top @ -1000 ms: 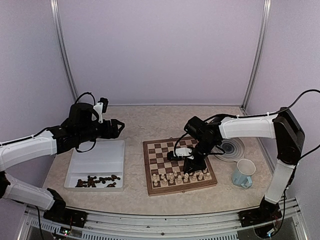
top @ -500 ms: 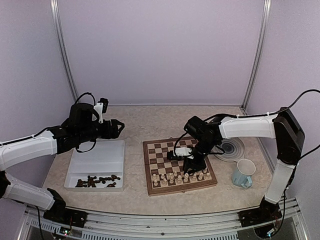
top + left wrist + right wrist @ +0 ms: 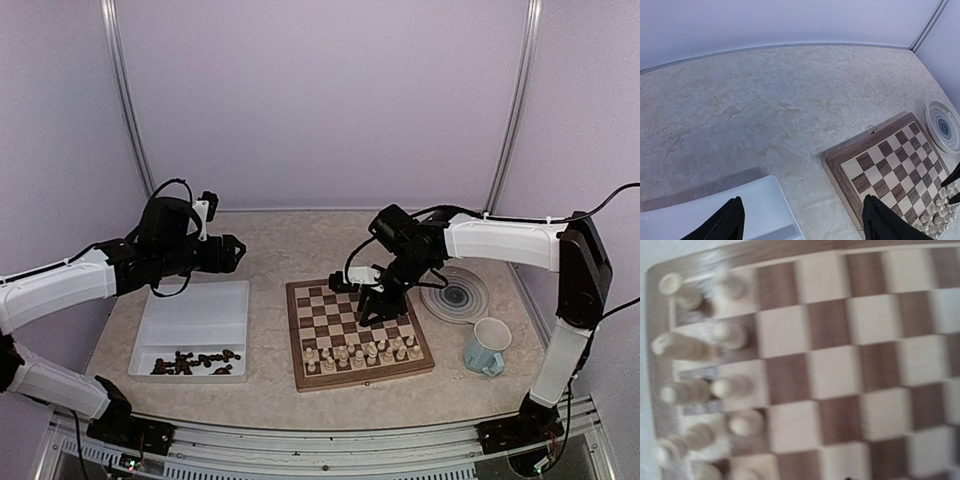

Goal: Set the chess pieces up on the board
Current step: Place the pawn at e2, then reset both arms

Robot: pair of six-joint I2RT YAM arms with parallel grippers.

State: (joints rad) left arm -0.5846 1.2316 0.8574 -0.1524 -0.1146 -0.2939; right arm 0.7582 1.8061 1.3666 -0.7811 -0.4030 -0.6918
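Note:
The board [image 3: 355,328] lies mid-table, and its far corner also shows in the left wrist view [image 3: 890,165]. Cream chess pieces [image 3: 365,352] fill its two near rows; they are blurred in the right wrist view [image 3: 725,385] and small in the left wrist view [image 3: 935,222]. Dark chess pieces [image 3: 195,362] lie heaped at the near end of the white tray [image 3: 200,315]. My right gripper [image 3: 373,308] hangs over the board's middle, just beyond the cream rows; its fingers are partly open. My left gripper [image 3: 232,252] [image 3: 802,197] is open and empty, above the tray's far right corner [image 3: 755,205].
A round grey-ringed plate [image 3: 455,297] [image 3: 944,125] lies right of the board. A pale blue mug [image 3: 487,347] stands near the front right. Walls close the back and sides.
My right gripper has risen and drawn back from the cream rows toward the board's middle. My left arm has shifted slightly, still open.

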